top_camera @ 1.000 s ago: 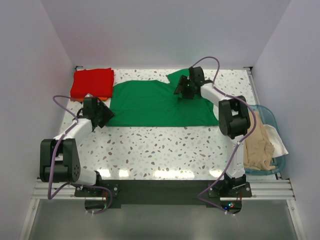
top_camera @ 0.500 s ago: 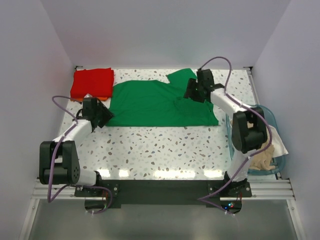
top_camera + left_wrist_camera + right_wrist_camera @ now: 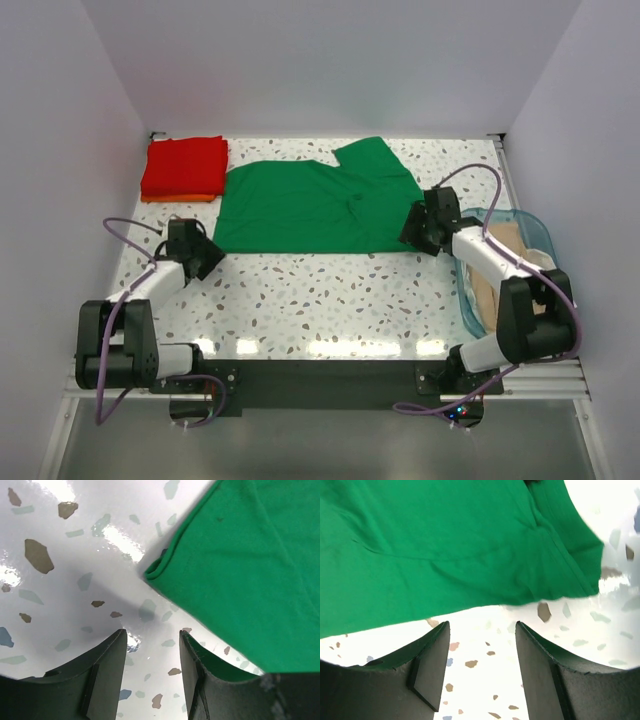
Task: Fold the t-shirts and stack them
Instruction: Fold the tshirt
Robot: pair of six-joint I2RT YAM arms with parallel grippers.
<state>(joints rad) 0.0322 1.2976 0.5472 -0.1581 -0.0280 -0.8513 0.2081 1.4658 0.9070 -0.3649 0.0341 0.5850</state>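
A bright green t-shirt [image 3: 310, 205] lies spread flat on the speckled table, one sleeve pointing to the back. My left gripper [image 3: 205, 255] is open and empty just off the shirt's near left corner [image 3: 155, 575]. My right gripper [image 3: 412, 232] is open and empty at the shirt's near right corner [image 3: 585, 580], just above the table. A folded red t-shirt [image 3: 184, 165] lies on an orange one [image 3: 180, 197] at the back left. Beige and white t-shirts [image 3: 500, 262] lie in the basket, partly hidden by my right arm.
A translucent blue plastic basket [image 3: 530, 225] stands at the table's right edge. White walls close in the left, back and right sides. The arm bases sit at the near edge.
My right gripper has moved from the shirt's back right area down to its near right corner. My left gripper has drawn back a little toward the near edge. The shirt lies much as before.
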